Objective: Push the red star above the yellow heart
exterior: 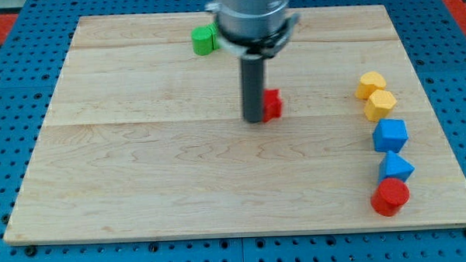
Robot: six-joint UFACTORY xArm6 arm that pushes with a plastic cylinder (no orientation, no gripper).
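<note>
Rod and blocks on a wooden board.
Nearest, at the view's right: a red cylinder (390, 197), blue block (395, 168), blue cube (390, 134) and two yellow blocks (380, 105) (370, 85); which is the heart cannot be told. Mid-board, my tip (254, 119) touches the red star (272, 104) on its left side; the arm carries no pincer. Farthest: a green block (204, 40).
</note>
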